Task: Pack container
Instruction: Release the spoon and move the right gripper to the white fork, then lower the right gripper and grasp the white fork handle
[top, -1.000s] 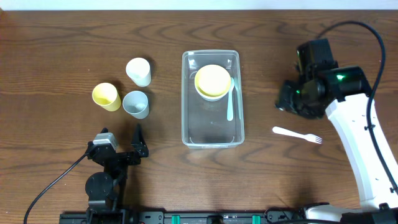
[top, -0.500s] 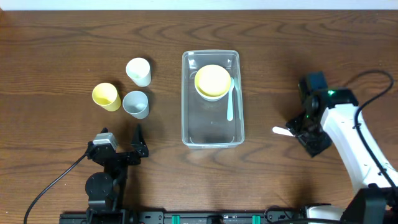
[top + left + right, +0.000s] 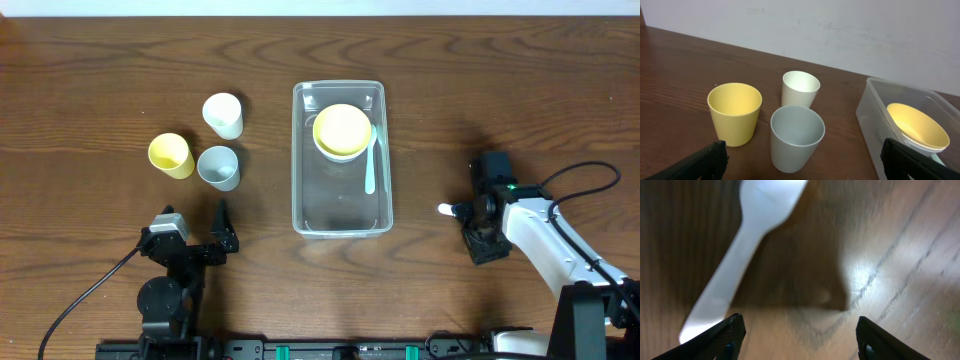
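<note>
Down low at the counter [image 3: 100,80] with the right gripper [image 3: 800,330], jaws spread wide, gripping nothing, white fork [image 3: 740,265] lying flat just by one jaw. Left gripper [image 3: 195,225] near the grey cup [image 3: 219,167], jaws apart too, empty. Clear container [image 3: 340,210] mid-counter, yellow bowl [image 3: 342,130] and white spoon [image 3: 370,165] inside.

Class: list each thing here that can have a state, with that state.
container, open, partly filled
yellow bowl, upright, in container
spoon, lying in container
yellow cup, upright, empty
white cup, upright, empty
grey cup, upright, empty
fork, lying on table
left gripper, jaws open, empty
right gripper, jaws open over fork
</note>
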Tool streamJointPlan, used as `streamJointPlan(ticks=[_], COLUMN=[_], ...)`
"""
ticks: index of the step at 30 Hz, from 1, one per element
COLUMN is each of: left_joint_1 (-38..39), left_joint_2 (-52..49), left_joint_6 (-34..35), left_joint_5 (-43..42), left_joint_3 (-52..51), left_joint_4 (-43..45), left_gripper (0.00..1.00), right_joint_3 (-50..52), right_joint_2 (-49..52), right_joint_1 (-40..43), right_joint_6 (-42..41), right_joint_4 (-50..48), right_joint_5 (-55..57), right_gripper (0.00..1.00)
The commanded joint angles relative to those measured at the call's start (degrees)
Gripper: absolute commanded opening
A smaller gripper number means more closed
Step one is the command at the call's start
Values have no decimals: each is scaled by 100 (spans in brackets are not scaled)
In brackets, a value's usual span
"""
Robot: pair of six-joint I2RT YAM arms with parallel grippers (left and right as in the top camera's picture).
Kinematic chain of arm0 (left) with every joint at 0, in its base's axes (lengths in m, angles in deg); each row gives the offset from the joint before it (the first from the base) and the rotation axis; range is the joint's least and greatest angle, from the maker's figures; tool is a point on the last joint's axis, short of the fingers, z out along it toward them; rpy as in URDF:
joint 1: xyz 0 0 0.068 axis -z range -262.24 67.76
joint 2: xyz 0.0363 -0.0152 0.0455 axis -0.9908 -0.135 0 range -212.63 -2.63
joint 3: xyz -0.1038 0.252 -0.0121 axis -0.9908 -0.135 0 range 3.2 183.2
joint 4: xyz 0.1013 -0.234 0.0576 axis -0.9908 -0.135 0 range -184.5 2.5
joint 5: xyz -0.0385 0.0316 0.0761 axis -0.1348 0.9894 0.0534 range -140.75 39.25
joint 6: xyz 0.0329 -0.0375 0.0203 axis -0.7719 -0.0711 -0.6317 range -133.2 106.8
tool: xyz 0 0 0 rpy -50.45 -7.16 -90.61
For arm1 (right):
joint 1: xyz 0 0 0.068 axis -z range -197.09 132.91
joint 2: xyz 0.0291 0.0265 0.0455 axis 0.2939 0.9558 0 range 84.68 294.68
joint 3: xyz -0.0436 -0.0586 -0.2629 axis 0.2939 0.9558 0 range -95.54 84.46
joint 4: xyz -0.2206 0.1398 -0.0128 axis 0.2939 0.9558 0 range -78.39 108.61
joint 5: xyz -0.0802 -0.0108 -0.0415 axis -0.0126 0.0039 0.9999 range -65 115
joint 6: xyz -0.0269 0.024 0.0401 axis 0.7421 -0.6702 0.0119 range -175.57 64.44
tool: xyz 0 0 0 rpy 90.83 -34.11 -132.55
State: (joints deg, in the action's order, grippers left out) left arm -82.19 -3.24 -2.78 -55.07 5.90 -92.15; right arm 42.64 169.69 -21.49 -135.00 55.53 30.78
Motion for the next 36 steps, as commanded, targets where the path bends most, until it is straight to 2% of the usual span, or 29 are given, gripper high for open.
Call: streamJointPlan(ticks=[1, 7, 16, 28, 31, 36], left_joint_1=[-13, -15, -13, -13, -13, -13], left_joint_2=[26, 26, 26, 26, 26, 26], left_joint_6=[-94, -94, -94, -94, -94, -94], left_joint_5=[-42, -42, -44, -42, -42, -42], left_joint_3=[-164, -164, -164, -164, -164, -164], left_joint_4=[-76, -76, -76, -76, -76, -76], left_gripper=[98, 98, 98, 98, 98, 98], right_joint_3=[33, 33, 44, 632, 769, 789], right_joint_2=[-4, -4, 20, 234, 236, 236], right_joint_1=[39, 87, 409, 487, 487, 487], right_joint_6=[-61, -61, 57, 240, 323, 903], right_joint_4=[-50, -184, -354, -1528, -1799, -2256], right_joint_5=[551, 1086, 1394, 1392, 1392, 1416], right_gripper=[74, 78, 78, 76, 73, 57])
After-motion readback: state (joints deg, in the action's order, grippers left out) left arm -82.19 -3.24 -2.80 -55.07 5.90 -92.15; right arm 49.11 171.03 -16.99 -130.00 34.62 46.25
